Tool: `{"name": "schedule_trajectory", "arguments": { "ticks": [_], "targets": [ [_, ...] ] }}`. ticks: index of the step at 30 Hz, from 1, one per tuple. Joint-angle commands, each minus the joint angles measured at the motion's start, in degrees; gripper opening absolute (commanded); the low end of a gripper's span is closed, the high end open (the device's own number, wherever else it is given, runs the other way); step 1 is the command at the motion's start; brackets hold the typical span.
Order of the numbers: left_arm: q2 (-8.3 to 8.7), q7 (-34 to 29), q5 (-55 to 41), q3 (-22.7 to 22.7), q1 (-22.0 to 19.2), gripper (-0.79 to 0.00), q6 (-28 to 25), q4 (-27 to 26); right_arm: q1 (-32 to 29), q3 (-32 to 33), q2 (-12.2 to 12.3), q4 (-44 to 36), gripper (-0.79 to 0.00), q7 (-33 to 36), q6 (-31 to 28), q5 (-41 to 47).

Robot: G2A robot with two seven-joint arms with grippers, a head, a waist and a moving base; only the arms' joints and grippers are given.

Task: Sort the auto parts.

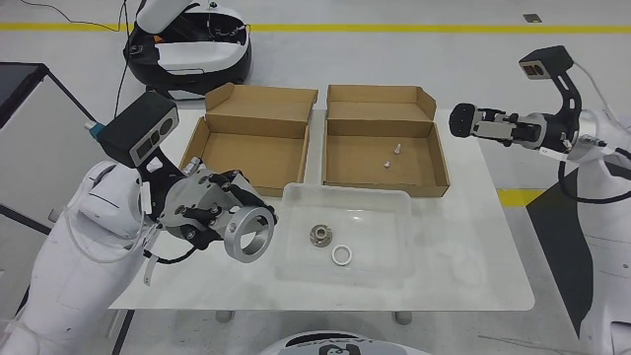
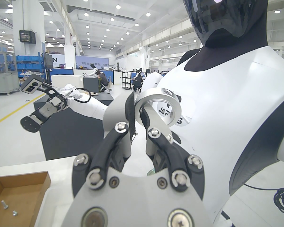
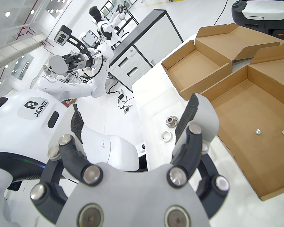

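The left gripper (image 2: 136, 109) is clenched on the rim of a large metal ring (image 2: 158, 106), one finger through its hole. Just beside it is the clear tray (image 1: 345, 188), holding a flanged hub (image 1: 319, 235) and a small ring (image 1: 343, 255). The right gripper (image 3: 135, 109) hangs spread wide, near the cardboard box (image 1: 355, 158) with two bolts (image 1: 386, 165).

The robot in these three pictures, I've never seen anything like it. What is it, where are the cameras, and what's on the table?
It is a two-armed robot at a white table. One picture looks down from above its arms, and the other two come from a camera on each wrist. The left gripper is shut on a big metal ring. The right gripper is open. A clear tray holds a flanged hub and a small ring. Behind it sit a cardboard box and a second box with two bolts.
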Motion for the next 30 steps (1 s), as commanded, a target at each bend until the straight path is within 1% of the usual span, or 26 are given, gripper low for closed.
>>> {"name": "schedule_trajectory", "arguments": {
  "ticks": [1,3,5,8,14,19,25,30],
  "targets": [
    [0.00,0.00,0.00,0.00,0.00,-0.785,0.00,0.00,0.00,0.00,0.00,0.00,0.000,0.00,0.00,0.02],
    [-0.03,0.40,-0.21,0.10,0.08,-0.785,0.17,-0.16,0.00,0.00,0.00,0.00,0.000,0.00,0.00,0.02],
    [-0.22,2.09,-0.82,0.55,0.44,-0.785,0.83,-0.77,0.00,0.00,0.00,0.00,0.000,0.00,0.00,0.02],
    [-0.63,5.40,-3.85,1.51,0.77,-0.785,0.19,-0.50,0.00,0.00,0.00,0.00,0.000,0.00,0.00,0.02],
    [-1.43,7.93,-10.91,2.75,-0.23,-0.785,0.00,-0.47,0.00,0.00,0.00,0.00,0.000,0.00,0.00,0.02],
    [-2.33,7.34,-16.02,2.73,-0.84,-0.785,0.00,-0.09,0.00,0.00,0.00,0.00,0.000,0.00,0.00,0.02],
    [-3.54,6.87,-20.76,2.09,-0.44,-0.785,0.00,0.54,0.00,0.00,0.00,0.00,0.000,0.00,0.00,0.02],
    [-4.20,3.86,-19.88,1.03,-0.30,-0.785,0.00,1.92,0.00,0.00,0.00,0.00,0.000,0.00,0.00,0.02]
  ]
}}
